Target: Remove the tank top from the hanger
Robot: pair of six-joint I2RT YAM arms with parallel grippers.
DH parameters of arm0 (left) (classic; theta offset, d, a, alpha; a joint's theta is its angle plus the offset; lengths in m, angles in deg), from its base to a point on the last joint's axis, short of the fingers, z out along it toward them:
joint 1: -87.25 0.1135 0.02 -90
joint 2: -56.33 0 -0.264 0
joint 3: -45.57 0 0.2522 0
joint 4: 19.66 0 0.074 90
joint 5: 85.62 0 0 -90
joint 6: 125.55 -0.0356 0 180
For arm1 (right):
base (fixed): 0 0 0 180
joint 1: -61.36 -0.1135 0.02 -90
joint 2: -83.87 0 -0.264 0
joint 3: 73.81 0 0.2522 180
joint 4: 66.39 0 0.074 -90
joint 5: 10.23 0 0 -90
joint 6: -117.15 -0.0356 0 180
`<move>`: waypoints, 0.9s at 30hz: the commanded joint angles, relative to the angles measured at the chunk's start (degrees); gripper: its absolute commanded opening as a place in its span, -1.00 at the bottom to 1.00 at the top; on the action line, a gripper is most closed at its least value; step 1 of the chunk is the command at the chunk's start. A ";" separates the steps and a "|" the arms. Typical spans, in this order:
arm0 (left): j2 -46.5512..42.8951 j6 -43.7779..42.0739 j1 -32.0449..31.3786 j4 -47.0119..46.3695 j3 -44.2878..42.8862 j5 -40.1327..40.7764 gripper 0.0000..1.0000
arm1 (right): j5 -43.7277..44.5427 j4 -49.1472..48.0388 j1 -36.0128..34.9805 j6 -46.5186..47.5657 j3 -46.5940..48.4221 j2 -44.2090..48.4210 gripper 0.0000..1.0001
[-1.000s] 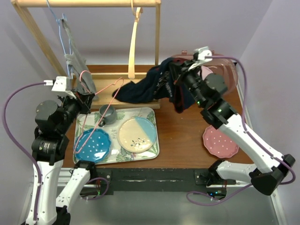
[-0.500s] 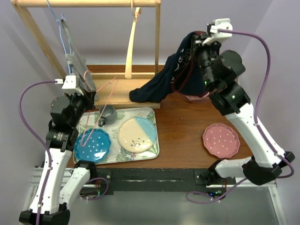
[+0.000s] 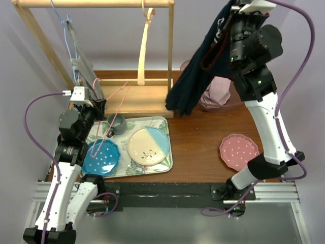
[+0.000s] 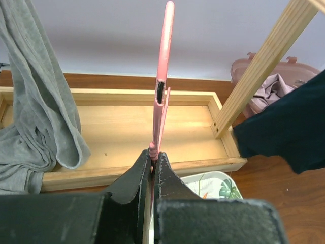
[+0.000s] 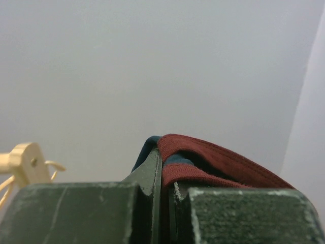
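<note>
The dark navy tank top (image 3: 200,76) with dark red trim hangs in the air at the top right, free of the hanger, its lower end above the rack's right base. My right gripper (image 3: 234,11) is shut on its red-trimmed edge (image 5: 203,162), raised high. The pink hanger (image 3: 114,114) is bare and slants from the wooden rack base down over the tray. My left gripper (image 3: 96,101) is shut on the hanger (image 4: 161,96), as the left wrist view (image 4: 153,157) shows.
A wooden rack (image 3: 45,46) holds a grey garment (image 3: 84,68) on a blue hanger and a pale wooden hanger (image 3: 143,51). A leaf-patterned tray (image 3: 170,152) carries a grey mug (image 3: 116,123), a blue plate (image 3: 100,157) and a cream-and-blue plate (image 3: 148,145). A pink plate (image 3: 239,151) and a pink basket (image 3: 216,94) are on the right.
My right gripper has lifted the tank top up and away to the right, pulling it off the rack base. My left gripper has shifted slightly down with the pink hanger.
</note>
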 commanded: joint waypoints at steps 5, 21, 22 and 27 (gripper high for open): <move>-2.18 -0.59 0.16 -4.80 2.06 -3.02 -1.00 | -0.73 -12.39 7.67 2.92 5.69 -5.28 -1.00; -3.58 -1.12 0.25 -4.10 2.50 -3.20 -1.00 | -9.80 -20.32 18.23 -10.60 5.80 -15.07 -1.00; -3.67 -1.12 0.25 -4.10 2.59 -3.20 -1.00 | -9.54 -19.53 18.14 -11.92 -0.40 -14.09 -1.00; -4.47 -1.12 0.25 -4.63 3.11 -3.11 -1.00 | -5.32 -18.03 18.14 -22.55 -22.23 -6.45 -0.89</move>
